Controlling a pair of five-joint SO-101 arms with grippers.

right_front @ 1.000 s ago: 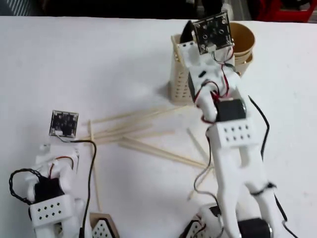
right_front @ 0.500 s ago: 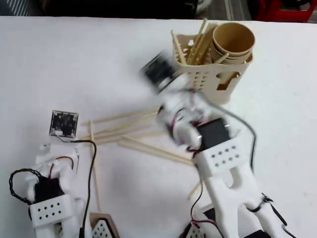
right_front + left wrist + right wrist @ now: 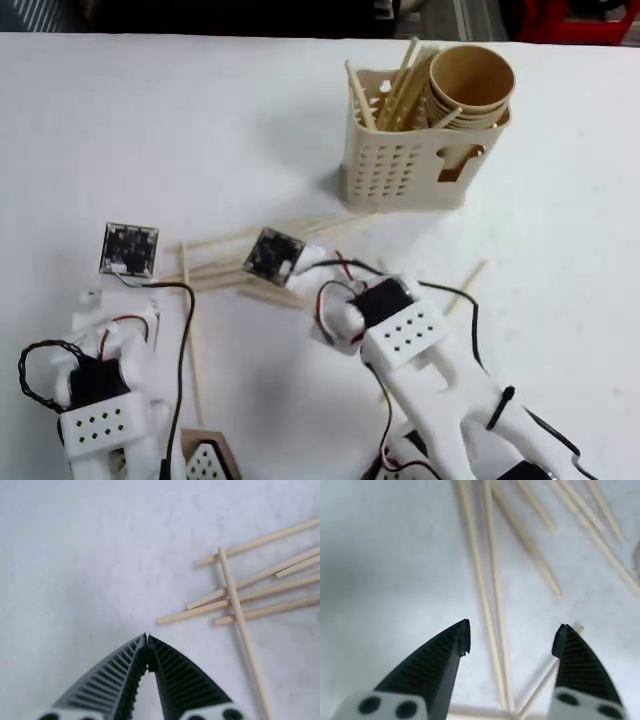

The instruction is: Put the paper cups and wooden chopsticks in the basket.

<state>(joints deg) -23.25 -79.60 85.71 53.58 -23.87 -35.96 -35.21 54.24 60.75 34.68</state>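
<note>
From the high view the paper cups (image 3: 470, 80) sit nested in the basket (image 3: 400, 170) beside a bundle of stowed chopsticks (image 3: 400, 88), so the step in hand looks like gathering the loose chopsticks (image 3: 215, 240) scattered on the table (image 3: 150, 120). The right arm (image 3: 395, 335) hangs low over that pile, its fingers hidden beneath its own camera board; the left arm (image 3: 100, 400) sits back at the near corner. How many cups are stacked is hard to make out. In the left wrist view the left gripper (image 3: 148, 645) is pinched closed on nothing, the sticks well off to one side and cut by the frame edge. In the right wrist view the right gripper (image 3: 514, 632) is spread wide, two sticks lying between its tips; the next move likely calls for lowering and closing on them.
</note>
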